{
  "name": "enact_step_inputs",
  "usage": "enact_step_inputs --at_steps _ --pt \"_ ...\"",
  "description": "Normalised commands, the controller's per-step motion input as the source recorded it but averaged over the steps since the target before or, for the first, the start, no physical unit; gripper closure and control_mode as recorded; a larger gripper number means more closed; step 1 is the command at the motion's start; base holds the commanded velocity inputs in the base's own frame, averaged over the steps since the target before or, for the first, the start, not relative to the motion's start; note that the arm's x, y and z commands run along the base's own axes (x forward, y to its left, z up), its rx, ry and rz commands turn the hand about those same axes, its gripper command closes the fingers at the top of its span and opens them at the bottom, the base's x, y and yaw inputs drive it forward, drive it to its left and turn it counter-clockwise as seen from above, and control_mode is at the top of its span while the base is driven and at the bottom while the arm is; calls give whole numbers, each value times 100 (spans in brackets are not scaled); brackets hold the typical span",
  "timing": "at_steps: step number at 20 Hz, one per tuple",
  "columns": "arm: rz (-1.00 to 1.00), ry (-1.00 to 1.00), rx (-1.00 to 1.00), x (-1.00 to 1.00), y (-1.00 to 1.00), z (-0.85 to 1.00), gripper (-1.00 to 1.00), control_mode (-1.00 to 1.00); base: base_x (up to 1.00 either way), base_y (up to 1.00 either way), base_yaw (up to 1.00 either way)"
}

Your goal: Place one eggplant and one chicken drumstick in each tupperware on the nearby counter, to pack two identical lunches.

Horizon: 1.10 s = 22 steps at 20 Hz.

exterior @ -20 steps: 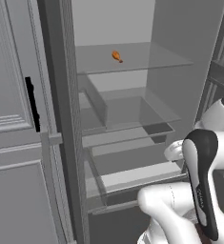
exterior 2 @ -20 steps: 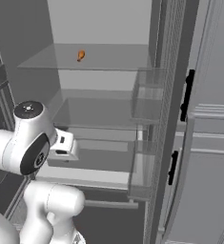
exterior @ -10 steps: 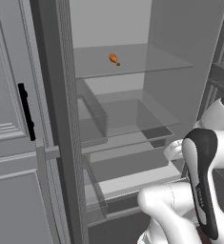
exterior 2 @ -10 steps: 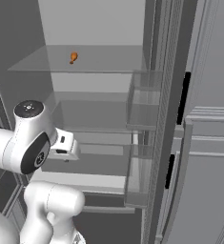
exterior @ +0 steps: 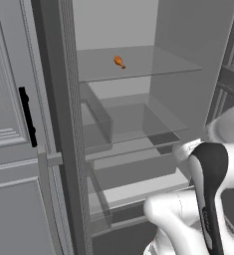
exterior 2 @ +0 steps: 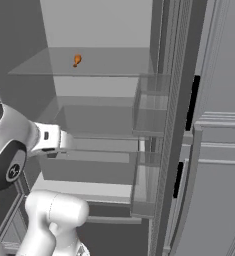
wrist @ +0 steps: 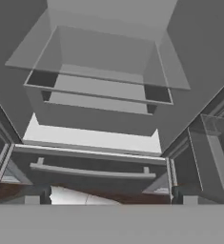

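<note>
Orange drumstick point(exterior: 119, 62): we see it on the glass shelf point(exterior: 153, 67), above our pincer's level.
Pincer: released, empty.

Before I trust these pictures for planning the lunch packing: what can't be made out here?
- Chicken drumstick on the glass shelf: too small in both base views to judge how it lies.
- Gripper: in the left base view the robot's own arm blocks it.
- Lower drawer: contents hidden behind its front in the hand view.
</note>
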Motion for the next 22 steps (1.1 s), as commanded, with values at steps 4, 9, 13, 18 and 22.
enact_step_inputs --at_steps 4,9,13,18,22 --pt "-1 -26 5 14 1 86 -100 -100 0 0 0" --pt "-5 -6 21 36 0 80 -100 -100 0 0 0" --pt "-11 0 13 40 1 66 -100 -100 0 0 0" --pt "-8 13 0 94 22 31 -100 -100 0 0 0" --pt "-2 0 0 100 27 0 -100 -100 0 0 0"
